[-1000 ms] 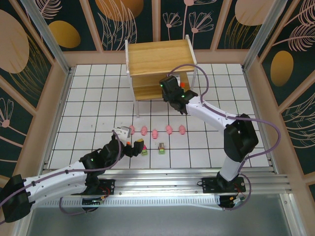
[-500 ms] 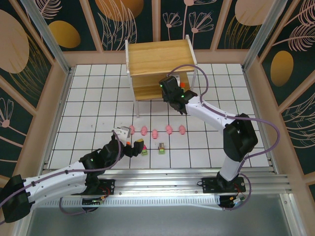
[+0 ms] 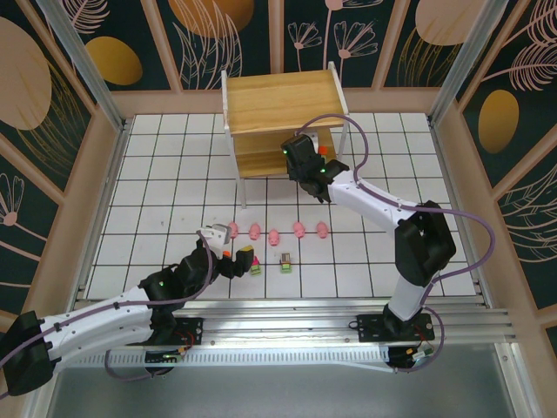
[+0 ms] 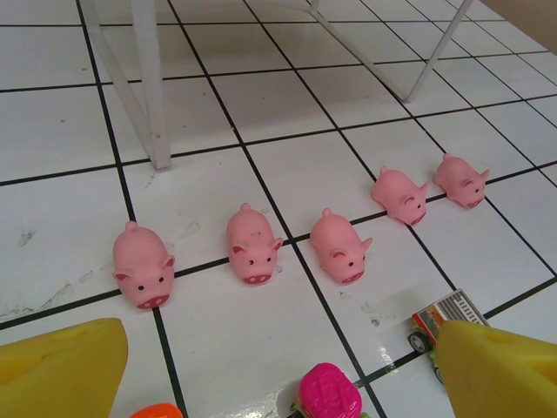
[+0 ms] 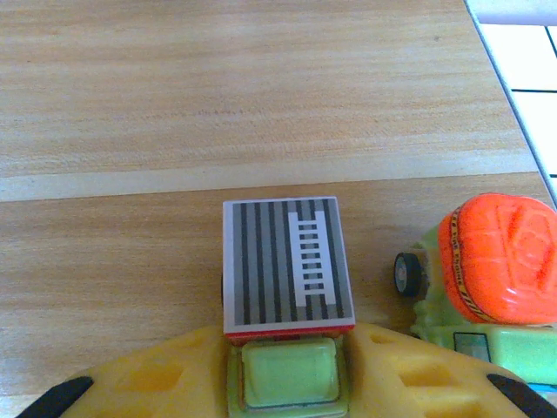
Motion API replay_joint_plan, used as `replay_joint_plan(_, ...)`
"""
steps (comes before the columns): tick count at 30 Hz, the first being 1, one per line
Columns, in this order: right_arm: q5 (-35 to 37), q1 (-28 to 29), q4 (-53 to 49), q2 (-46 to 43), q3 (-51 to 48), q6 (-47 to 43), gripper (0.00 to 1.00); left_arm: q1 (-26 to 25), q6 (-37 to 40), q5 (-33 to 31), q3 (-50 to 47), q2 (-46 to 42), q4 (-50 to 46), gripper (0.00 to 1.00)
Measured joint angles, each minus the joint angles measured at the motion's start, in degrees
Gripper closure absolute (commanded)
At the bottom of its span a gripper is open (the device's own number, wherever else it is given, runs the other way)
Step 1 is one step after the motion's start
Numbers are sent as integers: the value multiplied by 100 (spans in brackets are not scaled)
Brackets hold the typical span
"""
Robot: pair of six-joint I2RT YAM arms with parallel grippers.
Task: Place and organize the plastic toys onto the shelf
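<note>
From above, the shelf [image 3: 280, 103] stands far-centre on the tiled table [image 3: 157, 174], with open tiles to its left and right. The right gripper [image 3: 302, 148] reaches into its lower tier. Five pigs [image 3: 276, 236] line up nearer, and the left gripper [image 3: 235, 258] sits just near-left of them. Left wrist: the fingers [image 4: 61, 370] are spread wide apart, a magenta-topped toy [image 4: 326, 396] between them, pigs beyond, a shelf leg [image 4: 153, 87] far left. Right wrist: fingers [image 5: 165, 379] flank a striped toy [image 5: 287, 266] on the board [image 5: 218, 104]; whether they squeeze it I cannot tell. An orange-topped toy [image 5: 500, 257] stands just right, near the board's right edge. Bare wood lies left and far.
</note>
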Motion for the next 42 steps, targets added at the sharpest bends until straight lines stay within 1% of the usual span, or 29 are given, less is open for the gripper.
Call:
replay_joint_plan(9, 72, -4, -28, -66, -76, -22, 60, 0, 0, 0, -11, -9, 2, 8)
replay_joint_plan(18, 72, -11, -37, -116, -76, -39, 56, 0, -2, 0, -11, -9, 2, 8)
replay_joint_plan(27, 72, -9, -42, -295, -208, -33, 55, 0, -2, -2, -11, -11, 0, 8)
replay_joint_plan(42, 269, 332, -42, -863, -577, 164, 55, 0, -2, -22, -63, -238, -2, 8)
